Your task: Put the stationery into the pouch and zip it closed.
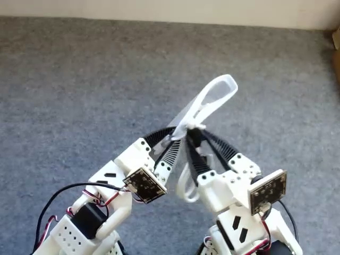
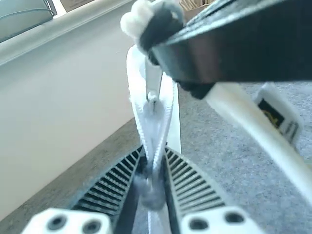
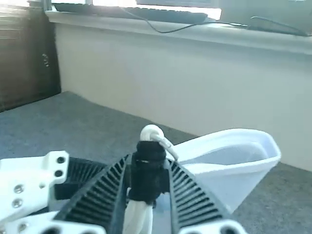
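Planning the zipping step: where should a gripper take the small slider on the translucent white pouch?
Probably the small slider itself, pinched across its flat faces from the open mouth's side: it stands between the spread zipper tracks, beyond the left gripper clamping the pouch.

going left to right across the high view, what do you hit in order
black cable -> left arm's camera board -> pouch -> right arm's camera board

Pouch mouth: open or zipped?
Open. The pouch rim forms a wide loop in the high view, and the right wrist view shows the mouth gaping.
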Controlling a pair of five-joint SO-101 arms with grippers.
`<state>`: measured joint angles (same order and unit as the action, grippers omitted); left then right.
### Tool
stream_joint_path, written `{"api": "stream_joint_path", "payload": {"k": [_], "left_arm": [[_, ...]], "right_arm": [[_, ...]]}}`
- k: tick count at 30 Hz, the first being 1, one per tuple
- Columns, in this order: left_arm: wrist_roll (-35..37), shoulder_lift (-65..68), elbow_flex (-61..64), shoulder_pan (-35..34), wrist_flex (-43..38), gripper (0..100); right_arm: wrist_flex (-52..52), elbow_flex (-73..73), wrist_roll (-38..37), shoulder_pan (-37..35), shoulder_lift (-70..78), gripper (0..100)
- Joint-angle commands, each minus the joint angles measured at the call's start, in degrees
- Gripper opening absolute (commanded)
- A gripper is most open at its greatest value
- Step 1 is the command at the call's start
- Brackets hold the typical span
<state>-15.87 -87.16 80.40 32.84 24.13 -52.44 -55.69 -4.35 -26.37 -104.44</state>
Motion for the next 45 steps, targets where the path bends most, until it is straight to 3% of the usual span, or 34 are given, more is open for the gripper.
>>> {"api": "stream_joint_path", "payload": {"k": [1,8,13,17,21,28,36,45], "left_arm": [[0.79,0.04,-2.07,-2.68,2.02,1],[0.79,0.04,-2.24,-3.03,3.52,1],[0.88,0.04,-2.24,-3.12,3.52,1],[0.88,0.04,-2.24,-3.12,3.52,1],[0.88,0.04,-2.24,-3.12,3.52,1],[0.88,0.04,-2.24,-3.12,3.52,1],[0.79,0.04,-2.24,-3.12,3.52,1],[0.79,0.04,-2.15,-3.03,3.52,1]], "right_arm": [[4.53,2.77,0.79,6.02,-0.75,0.5],[10.59,-2.95,0.79,7.25,-0.75,0.5],[19.38,-10.51,0.79,13.14,-0.75,0.5],[19.82,-12.88,0.79,14.64,-0.75,0.5],[11.82,-12.53,0.7,14.64,-0.84,1.6],[-8.48,-0.66,0.79,14.37,-0.84,18.5],[-13.58,2.33,0.35,-2.77,-0.84,19.1],[-5.58,-3.47,0.7,-6.2,-0.75,19.1]]}}
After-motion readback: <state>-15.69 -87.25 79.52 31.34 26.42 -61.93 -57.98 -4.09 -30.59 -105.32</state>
